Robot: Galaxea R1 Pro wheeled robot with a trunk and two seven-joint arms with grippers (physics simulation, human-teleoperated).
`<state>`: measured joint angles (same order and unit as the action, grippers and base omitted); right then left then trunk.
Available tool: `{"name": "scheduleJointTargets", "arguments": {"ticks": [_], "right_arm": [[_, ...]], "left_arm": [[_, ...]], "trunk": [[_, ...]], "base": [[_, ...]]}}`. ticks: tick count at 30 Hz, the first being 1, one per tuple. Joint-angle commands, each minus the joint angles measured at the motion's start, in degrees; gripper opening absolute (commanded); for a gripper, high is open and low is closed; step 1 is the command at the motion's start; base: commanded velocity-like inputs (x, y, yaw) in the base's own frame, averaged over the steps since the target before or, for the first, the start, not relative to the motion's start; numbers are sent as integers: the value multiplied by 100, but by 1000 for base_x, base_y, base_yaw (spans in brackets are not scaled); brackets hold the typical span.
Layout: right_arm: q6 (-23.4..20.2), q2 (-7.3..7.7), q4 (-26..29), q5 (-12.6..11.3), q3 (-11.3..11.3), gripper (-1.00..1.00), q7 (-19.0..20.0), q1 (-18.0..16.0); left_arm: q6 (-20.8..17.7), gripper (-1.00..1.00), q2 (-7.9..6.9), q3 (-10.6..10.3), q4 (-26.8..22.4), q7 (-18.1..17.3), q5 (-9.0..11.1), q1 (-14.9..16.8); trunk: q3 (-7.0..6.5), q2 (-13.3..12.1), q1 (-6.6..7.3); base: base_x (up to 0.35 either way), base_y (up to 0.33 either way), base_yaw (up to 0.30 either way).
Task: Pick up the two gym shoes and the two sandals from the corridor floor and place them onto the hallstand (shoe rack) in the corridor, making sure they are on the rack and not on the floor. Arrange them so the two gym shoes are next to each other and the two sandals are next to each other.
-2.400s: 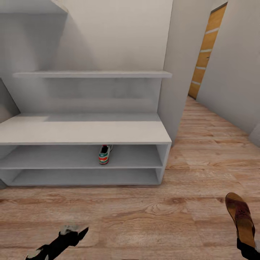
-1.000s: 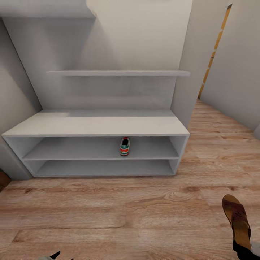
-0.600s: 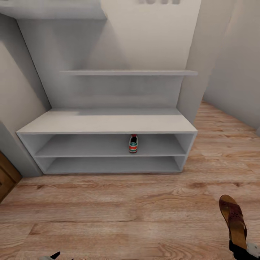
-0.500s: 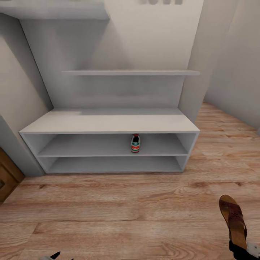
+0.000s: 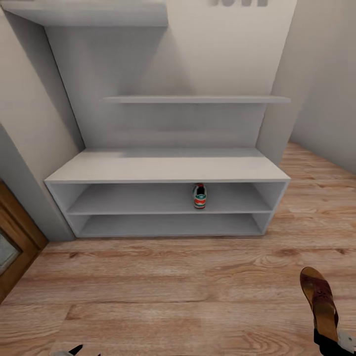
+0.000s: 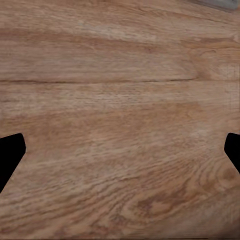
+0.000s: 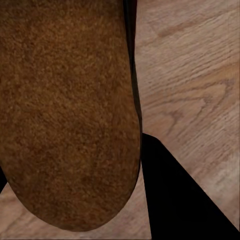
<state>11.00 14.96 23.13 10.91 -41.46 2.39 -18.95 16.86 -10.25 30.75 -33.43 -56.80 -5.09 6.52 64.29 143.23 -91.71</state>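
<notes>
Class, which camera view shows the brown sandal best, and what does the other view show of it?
The head view: the whole sandal, straps and insole, held heel-down above the floor by the right pincer. The right wrist view gives a close-up of its brown surface.

The whole head view swings: the hallstand sits further right in the picture than before, though the camera moves, not the rack. A brown door frame comes into sight at the left. The left tool, earlier raised ahead, is drawn back to a tip at the bottom edge.
</notes>
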Motion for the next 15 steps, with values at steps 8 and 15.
{"name": "scheduleJointTargets", "arguments": {"ticks": [8, 15], "right_arm": [[16, -2, -1, 34, -47, -100, 16, -10], [15, -2, -1, 34, -47, -100, 16, -8]], "left_arm": [[28, 100, 5, 36, 3, -24, -53, 7], [28, 100, 5, 36, 3, -24, -53, 7]], "trunk": [[4, 2, 1], [4, 2, 1]], "base": [[0, 303, 0], [-32, 303, 0]]}}
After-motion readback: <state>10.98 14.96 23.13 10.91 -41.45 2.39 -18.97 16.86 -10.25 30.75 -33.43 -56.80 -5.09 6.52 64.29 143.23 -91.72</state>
